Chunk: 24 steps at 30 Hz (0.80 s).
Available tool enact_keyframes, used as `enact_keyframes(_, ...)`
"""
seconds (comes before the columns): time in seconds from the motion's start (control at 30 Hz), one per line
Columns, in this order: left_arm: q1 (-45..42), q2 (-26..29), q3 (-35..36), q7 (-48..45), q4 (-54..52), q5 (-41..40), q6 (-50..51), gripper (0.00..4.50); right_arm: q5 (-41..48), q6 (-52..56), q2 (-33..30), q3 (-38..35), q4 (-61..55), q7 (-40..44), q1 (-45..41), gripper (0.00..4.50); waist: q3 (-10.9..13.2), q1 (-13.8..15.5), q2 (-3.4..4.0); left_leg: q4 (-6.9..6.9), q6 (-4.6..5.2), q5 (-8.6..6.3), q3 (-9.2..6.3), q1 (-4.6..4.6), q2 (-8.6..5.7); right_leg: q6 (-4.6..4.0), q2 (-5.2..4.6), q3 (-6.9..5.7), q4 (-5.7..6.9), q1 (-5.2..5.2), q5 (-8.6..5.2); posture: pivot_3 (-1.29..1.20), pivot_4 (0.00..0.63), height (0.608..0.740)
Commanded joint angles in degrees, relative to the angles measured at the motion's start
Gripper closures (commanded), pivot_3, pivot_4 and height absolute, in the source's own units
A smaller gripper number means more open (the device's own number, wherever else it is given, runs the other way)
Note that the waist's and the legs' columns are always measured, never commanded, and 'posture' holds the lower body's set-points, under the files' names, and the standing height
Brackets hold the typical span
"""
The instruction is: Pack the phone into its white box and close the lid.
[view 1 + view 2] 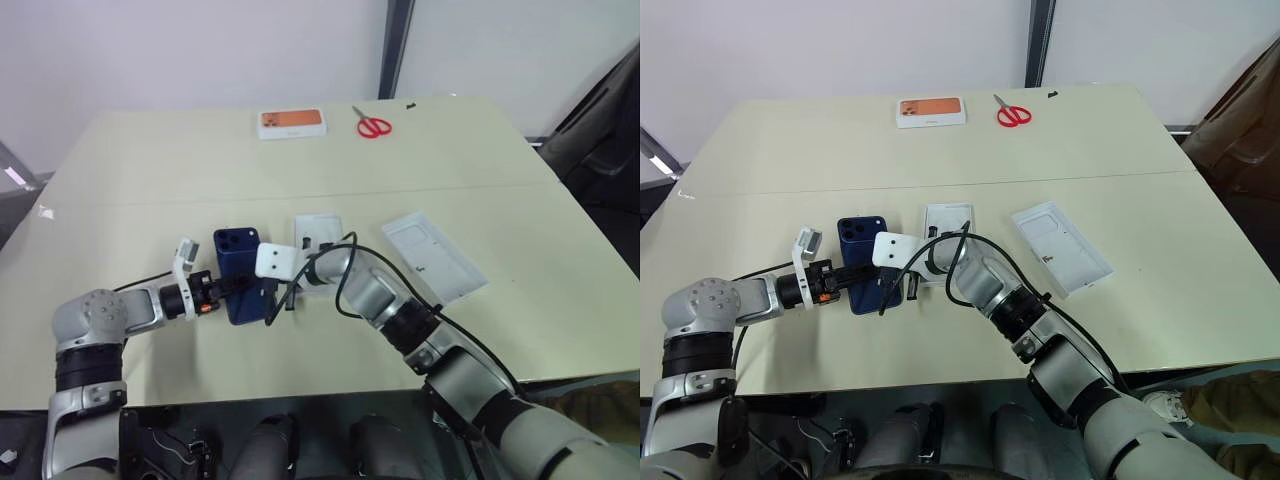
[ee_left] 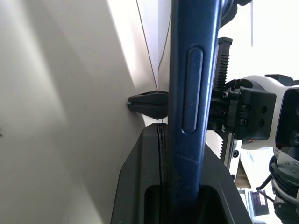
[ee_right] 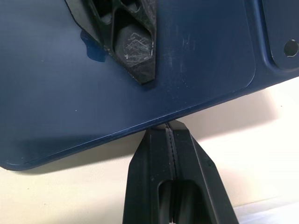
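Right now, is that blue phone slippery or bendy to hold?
Probably slippery: the phone's back looks glossy. Likely stiff, since its edge runs straight between the left gripper's jaws. It could twist loose, as only the left gripper pinches it, by its thin edge.

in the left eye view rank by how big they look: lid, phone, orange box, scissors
1. lid
2. phone, partly hidden by the fingers, so it is close to the lid
3. orange box, farther from the camera
4. scissors, also far
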Motion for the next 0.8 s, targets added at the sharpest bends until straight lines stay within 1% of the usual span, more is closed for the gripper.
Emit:
enact_keyframes(0.03,-0.2,0.6,1.5,1.0,0.1,-0.9,-0.2,4.46,-0.2,0.1,0.0,1.0,-0.5,0.2,1.0,4.5,0.0,0.0,0.0,0.0,0.0,0.0,0.0,0.0,0.0,0.0,0.0,0.0,0.0,0.0,0.0,0.0,0.15,0.734)
enact_keyframes(0.13,-0.3,0.4,2.6,1.5,0.9,-2.0,0.1,4.46,2.0,0.1,0.7,-1.3,-1.7,-0.1,1.2,4.5,0.0,0.0,0.0,-0.01,0.0,0.0,0.0,0.0,0.0,0.0,0.0,0.0,0.0,-0.01,0.0,0.0,0.15,0.734)
enact_keyframes(0.17,-0.3,0.4,3.0,1.6,0.9,-2.5,0.0,4.46,3.6,0.3,1.5,-3.1,-2.5,-0.5,1.1,4.5,0.0,-0.1,0.0,-0.01,0.0,0.0,0.0,0.0,0.0,0.0,0.0,0.0,0.0,-0.01,0.0,0.0,0.15,0.734)
enact_keyframes(0.23,0.0,0.8,3.8,1.5,0.2,-3.3,-0.3,4.46,9.6,2.0,3.2,-8.8,-5.6,0.1,1.2,4.5,0.1,-0.1,-0.04,-0.02,0.0,0.0,0.0,-0.01,0.0,0.0,0.0,0.01,0.0,-0.02,0.0,0.0,0.15,0.734)
enact_keyframes(0.3,0.4,1.1,4.6,1.2,-1.0,-4.4,0.4,4.46,14.1,3.8,3.8,-12.5,-7.9,1.2,1.4,4.5,0.1,-0.1,-0.03,-0.02,0.0,0.0,0.0,-0.06,0.01,0.0,0.0,0.01,0.0,-0.05,0.0,0.0,0.15,0.734)
enact_keyframes(0.37,0.8,0.4,6.3,1.5,-2.9,-5.4,-1.4,4.46,18.1,6.5,3.2,-15.6,-10.2,2.9,1.4,4.5,0.1,-0.1,-0.03,-0.02,0.0,0.0,0.0,-0.14,0.01,0.0,0.0,0.01,0.0,-0.13,0.0,0.0,0.15,0.734)
enact_keyframes(0.4,1.2,0.2,6.7,1.5,-3.8,-5.3,-2.9,4.5,19.5,6.9,2.4,-16.6,-11.3,3.6,1.5,3.96,0.1,-0.1,-0.03,-0.03,0.0,0.0,0.0,-0.17,0.01,0.0,0.0,0.01,-0.01,-0.15,0.0,0.0,0.15,0.734)
enact_keyframes(0.43,1.5,0.1,7.0,1.4,-4.3,-5.2,-4.3,4.5,20.3,7.1,1.5,-17.0,-12.1,4.1,1.8,3.63,0.1,-0.1,-0.03,-0.03,0.0,0.0,0.0,-0.18,0.02,0.0,0.0,0.01,-0.02,-0.15,0.0,0.0,0.15,0.734)
enact_keyframes(0.47,1.7,0.0,7.1,1.3,-4.5,-5.3,-5.2,4.5,20.7,7.0,0.5,-17.1,-12.8,4.5,2.2,3.18,0.1,-0.1,-0.03,-0.04,0.0,0.0,0.0,-0.18,0.01,0.0,-0.01,0.01,-0.02,-0.15,0.0,0.0,0.15,0.734)
enact_keyframes(0.57,1.4,0.6,7.5,0.8,-3.8,-6.6,-4.8,4.5,23.0,5.9,-5.2,-15.9,-18.1,10.2,5.5,1.72,0.1,0.4,-0.04,-0.02,0.01,-0.01,0.0,-0.19,0.0,0.0,-0.02,0.0,-0.06,-0.14,0.0,0.0,0.15,0.734)
enact_keyframes(0.63,1.1,0.8,7.7,1.3,-3.6,-7.3,-3.7,4.5,24.1,6.6,-8.2,-15.3,-19.9,12.2,6.6,1.72,0.1,0.4,-0.06,-0.01,0.25,-0.15,0.01,-0.19,-0.02,0.0,-0.05,0.0,-0.1,-0.11,0.0,0.0,0.15,0.734)
enact_keyframes(0.7,0.1,0.7,8.7,2.2,-2.4,-8.5,-1.9,4.5,22.4,2.7,-13.2,-13.4,-21.1,14.7,8.7,1.72,0.1,0.4,-0.05,0.0,0.26,-0.15,0.02,-0.23,-0.02,0.0,-0.05,0.0,-0.1,-0.12,0.0,0.0,0.15,0.734)
enact_keyframes(0.8,-0.9,0.5,8.9,3.1,-1.7,-9.3,-1.1,4.5,21.4,-1.5,-18.1,-11.5,-22.0,17.3,11.1,1.72,0.2,0.2,-0.08,-0.01,0.27,-0.16,0.02,-0.24,-0.01,0.0,-0.05,0.0,-0.09,-0.08,0.0,0.0,0.15,0.734)
